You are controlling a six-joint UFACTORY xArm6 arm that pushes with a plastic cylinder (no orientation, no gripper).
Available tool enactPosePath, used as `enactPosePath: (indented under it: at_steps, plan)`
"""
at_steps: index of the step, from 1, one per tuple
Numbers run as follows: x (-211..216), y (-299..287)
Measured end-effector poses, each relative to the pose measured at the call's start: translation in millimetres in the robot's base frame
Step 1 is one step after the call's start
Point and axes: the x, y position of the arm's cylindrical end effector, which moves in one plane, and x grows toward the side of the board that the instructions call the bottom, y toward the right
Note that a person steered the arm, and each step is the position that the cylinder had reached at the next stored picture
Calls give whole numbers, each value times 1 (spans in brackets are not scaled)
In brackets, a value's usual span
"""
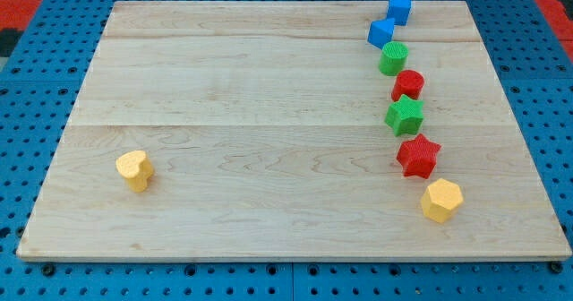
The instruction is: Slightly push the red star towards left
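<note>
The red star (418, 155) lies on the wooden board (269, 158) at the view's right, low in a curved line of blocks. Just above it sits a green star (405, 116). Just below it, to the right, sits a yellow hexagon (441, 200). My tip and rod do not show anywhere in the camera view, so I cannot place the tip relative to the blocks.
Further up the line are a red cylinder (408, 85), a green cylinder (393, 58) and two blue blocks (381, 32) (399, 8). A yellow heart-like block (135, 169) lies alone at the lower left. A blue pegboard (546, 113) surrounds the board.
</note>
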Motion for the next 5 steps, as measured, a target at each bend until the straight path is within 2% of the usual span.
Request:
enactPosePath:
  at_steps: [1,2,4,5]
  plan:
    - [35,-56]
    - [34,-112]
    - [28,-362]
    - [2,-487]
